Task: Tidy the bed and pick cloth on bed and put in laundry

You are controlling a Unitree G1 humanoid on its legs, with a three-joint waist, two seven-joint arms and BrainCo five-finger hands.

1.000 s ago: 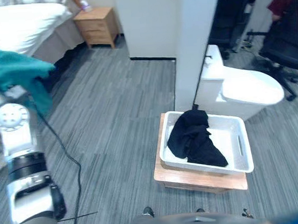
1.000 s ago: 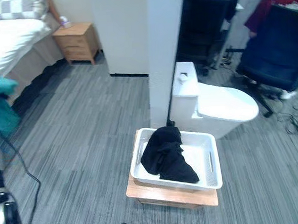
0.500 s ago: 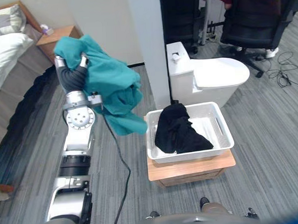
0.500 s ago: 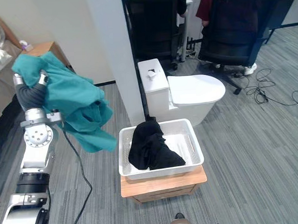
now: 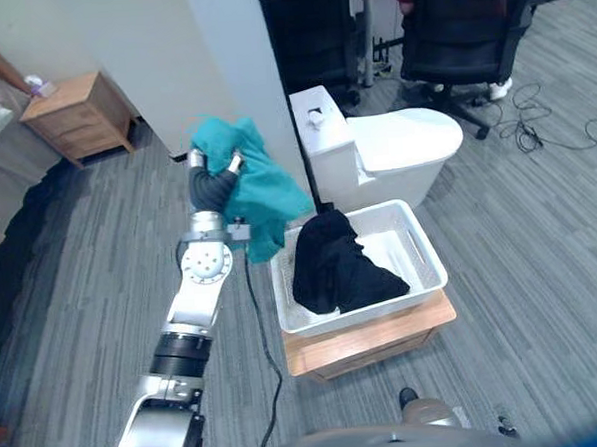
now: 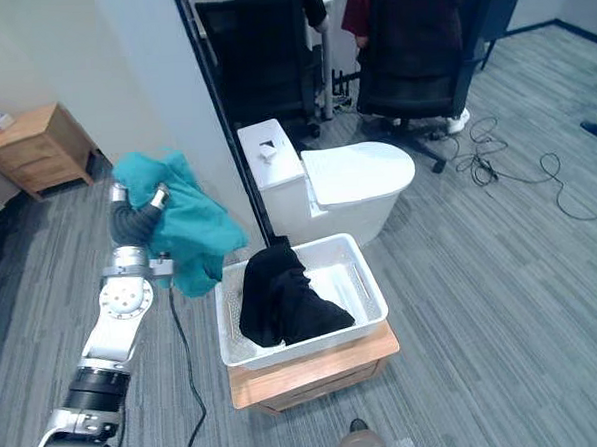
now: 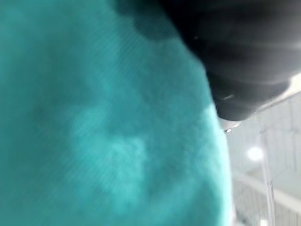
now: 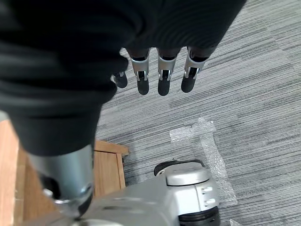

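Observation:
My left hand (image 5: 214, 180) is raised with its fingers curled into a teal cloth (image 5: 264, 193), which drapes over it and hangs down beside the left rim of the white laundry basket (image 5: 427, 254). A black cloth (image 5: 331, 269) lies inside the basket. Up close in the left wrist view, the teal cloth (image 7: 94, 132) spreads beside the hand's dark cover (image 7: 244, 56). My right hand (image 8: 160, 70) hangs above the grey floor, fingers straight and holding nothing.
The basket rests on a low wooden stand (image 5: 384, 334). A white toilet (image 5: 394, 143) stands just behind it, next to a white pillar (image 5: 230, 57). Office chairs (image 5: 458, 25) stand at the back right, and a wooden nightstand (image 5: 78, 115) at the far left.
The camera has swung right, away from the bed. My left arm has carried the teal cloth lower and nearer to the basket's left side.

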